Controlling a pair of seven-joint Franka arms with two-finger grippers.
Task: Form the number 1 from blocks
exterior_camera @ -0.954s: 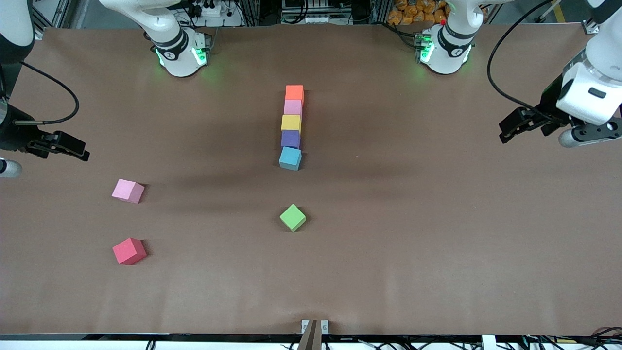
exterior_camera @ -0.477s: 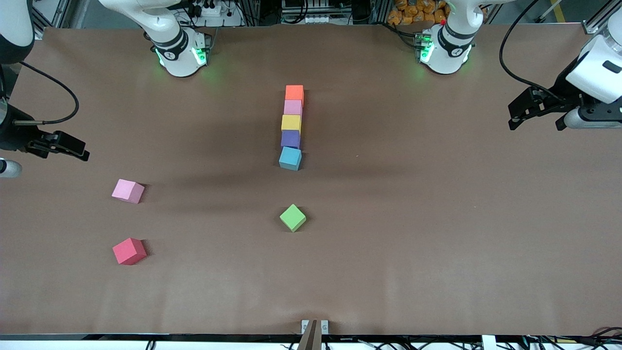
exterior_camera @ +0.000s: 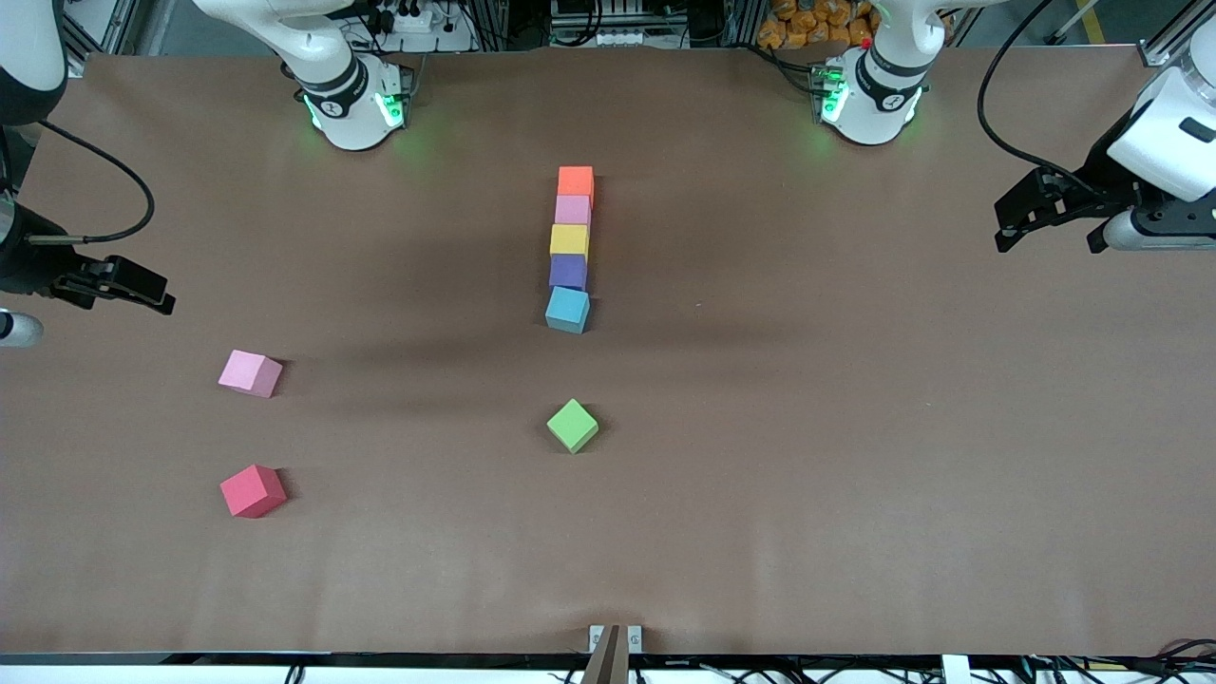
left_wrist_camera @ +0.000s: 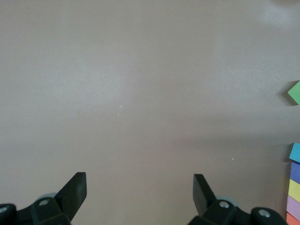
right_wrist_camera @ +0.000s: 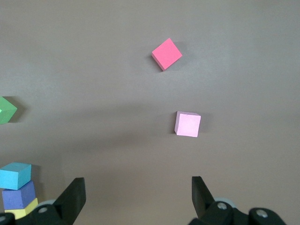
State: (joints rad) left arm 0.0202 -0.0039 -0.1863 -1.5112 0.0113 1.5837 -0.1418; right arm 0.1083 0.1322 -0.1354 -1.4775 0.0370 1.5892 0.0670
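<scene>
Five blocks lie touching in one straight row at the table's middle: orange [exterior_camera: 576, 180] nearest the robots' bases, then pink [exterior_camera: 573, 209], yellow [exterior_camera: 569, 239], purple [exterior_camera: 567, 272] and light blue [exterior_camera: 567, 309] nearest the front camera. My left gripper [exterior_camera: 1045, 228] hangs open and empty over the left arm's end of the table; its wrist view shows its open gripper [left_wrist_camera: 139, 185] over bare table, with the light blue block [left_wrist_camera: 296, 152] at the edge. My right gripper [exterior_camera: 142, 290] hangs open and empty over the right arm's end, also seen open in its own wrist view [right_wrist_camera: 138, 187].
A loose pink cube [exterior_camera: 250, 372] and a red cube [exterior_camera: 253, 490] lie toward the right arm's end, the red one nearer the front camera. A green cube [exterior_camera: 572, 425] sits nearer the front camera than the row. The brown table top [exterior_camera: 855, 427] spreads wide around them.
The left arm has drawn back toward its end of the table and the bases' side, then come to rest. The right arm and all cubes have stayed put.
</scene>
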